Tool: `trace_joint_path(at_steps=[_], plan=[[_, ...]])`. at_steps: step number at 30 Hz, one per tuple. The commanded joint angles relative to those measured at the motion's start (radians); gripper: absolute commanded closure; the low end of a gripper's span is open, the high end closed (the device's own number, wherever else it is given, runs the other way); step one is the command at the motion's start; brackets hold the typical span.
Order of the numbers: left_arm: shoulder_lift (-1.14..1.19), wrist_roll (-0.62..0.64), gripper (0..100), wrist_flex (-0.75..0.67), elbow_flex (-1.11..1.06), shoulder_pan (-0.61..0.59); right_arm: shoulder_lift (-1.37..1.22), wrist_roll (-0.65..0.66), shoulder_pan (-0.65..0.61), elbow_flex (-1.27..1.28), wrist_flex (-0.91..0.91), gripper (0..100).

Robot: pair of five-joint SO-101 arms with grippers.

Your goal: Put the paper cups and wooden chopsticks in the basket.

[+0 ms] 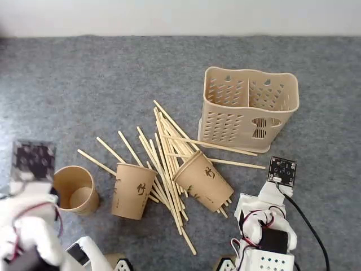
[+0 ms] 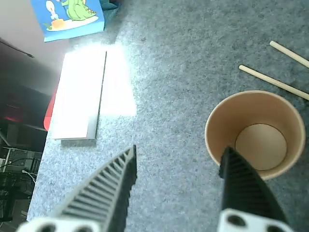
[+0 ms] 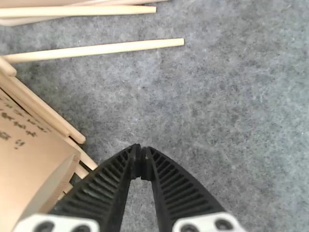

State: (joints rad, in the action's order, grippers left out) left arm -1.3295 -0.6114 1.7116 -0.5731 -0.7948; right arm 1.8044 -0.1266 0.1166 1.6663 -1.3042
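The beige slotted basket (image 1: 248,107) stands at the back right, with two compartments. Several wooden chopsticks (image 1: 166,164) lie fanned out in front of it. One paper cup (image 1: 76,189) stands upright at the left, mouth up. A second cup (image 1: 133,190) and a third cup (image 1: 203,180) lie among the chopsticks. My left gripper (image 2: 179,152) is open high above the carpet beside the upright cup (image 2: 256,133). My right gripper (image 3: 141,149) is shut with nothing in it, down at the bare carpet next to the third cup (image 3: 29,164) and chopsticks (image 3: 96,48).
Grey carpet (image 1: 84,84) covers the table. In the left wrist view a flat white box (image 2: 79,94) and a blue picture card (image 2: 72,17) lie at the carpet's edge. The right arm's body (image 1: 265,231) sits at the front right, below the basket.
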Motion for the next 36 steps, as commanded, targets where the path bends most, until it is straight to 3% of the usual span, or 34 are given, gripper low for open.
trace_joint_path(at_steps=[1,4,9,14,25,33,36], plan=[[-0.141,0.009,74,0.005,-0.136,-0.009,0.008,-0.006,0.002,0.017,-0.002,99.0],[-0.178,0.02,74,-0.06,-0.223,-0.014,0.008,-0.006,0.002,0.017,-0.002,99.0],[-0.18,0.176,74,-0.227,-0.338,-0.006,0.008,-0.006,0.002,0.017,-0.002,99.0],[-0.184,0.235,74,-0.348,-0.476,0.091,0.008,-0.008,-0.001,0.017,-0.002,99.0],[-0.186,0.456,74,-0.419,-0.561,0.127,0.008,-0.008,0.001,0.017,-0.002,99.0],[-0.187,0.545,74,-0.56,-0.656,0.127,0.01,0.0,-0.01,0.009,0.007,99.0],[-0.187,0.555,74,-0.58,-0.691,0.127,0.01,0.13,-0.044,-0.057,0.041,99.0]])
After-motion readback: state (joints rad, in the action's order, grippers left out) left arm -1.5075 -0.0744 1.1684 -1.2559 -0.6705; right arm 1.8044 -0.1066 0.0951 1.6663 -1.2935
